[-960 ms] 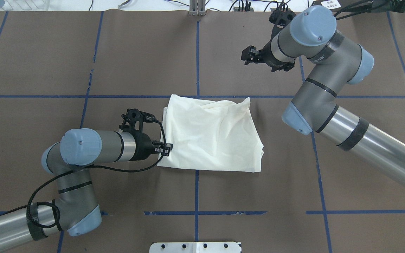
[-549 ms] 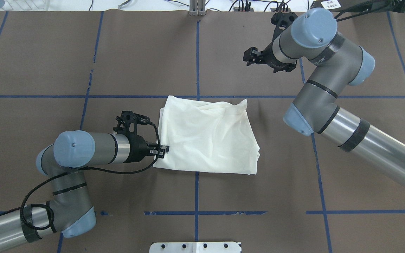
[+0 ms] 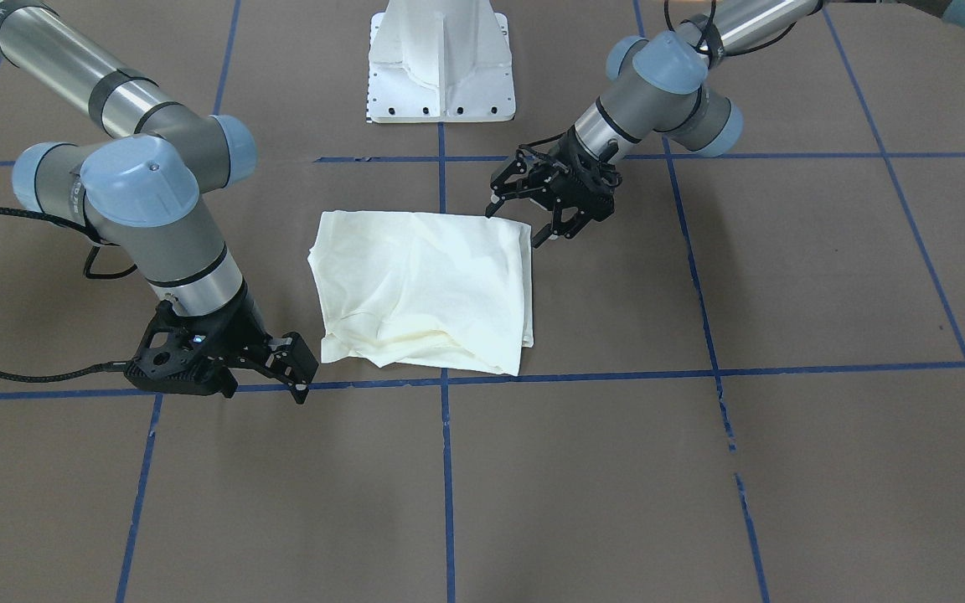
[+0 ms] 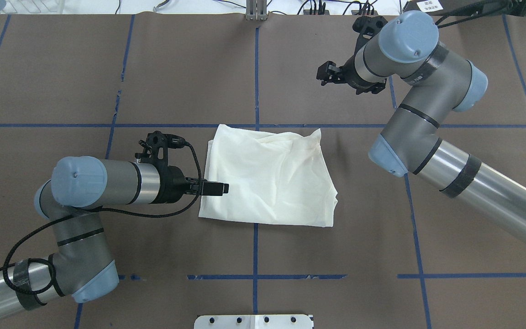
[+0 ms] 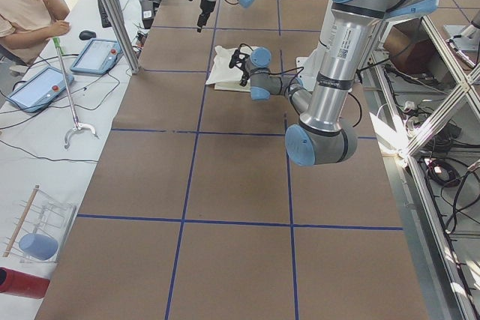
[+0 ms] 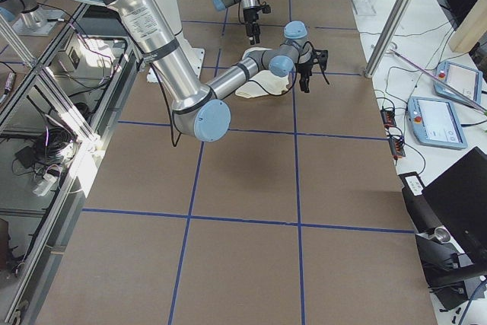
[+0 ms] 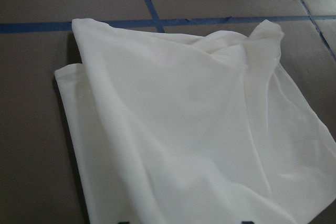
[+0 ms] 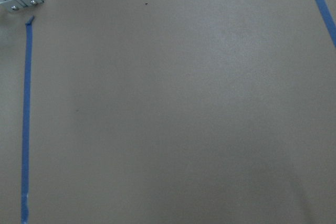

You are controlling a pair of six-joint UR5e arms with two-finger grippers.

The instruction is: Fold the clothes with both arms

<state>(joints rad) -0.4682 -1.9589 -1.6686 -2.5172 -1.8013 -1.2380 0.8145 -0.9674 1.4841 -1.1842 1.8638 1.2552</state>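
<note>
The left fingers (image 3: 549,233) stand spread apart in the front-facing view and hold nothing. One corner of the T-shirt (image 3: 424,285) lies just beside them. The T-shirt is already folded to a rough rectangle with the plain cream side up, so I judge the folding is mostly done. The wrinkles and uneven edges may still need one more fold or some smoothing. The right fingers (image 3: 291,350) are also apart and empty.

In the overhead view the left fingers reach over the T-shirt's edge. The right fingers are apart from it, past its far corner.

The side views show the right fingers hanging above the worktop (image 5: 240,177).

In the left wrist view the cloth lies directly ahead of the fingers. The right wrist view shows only bare worktop.
</note>
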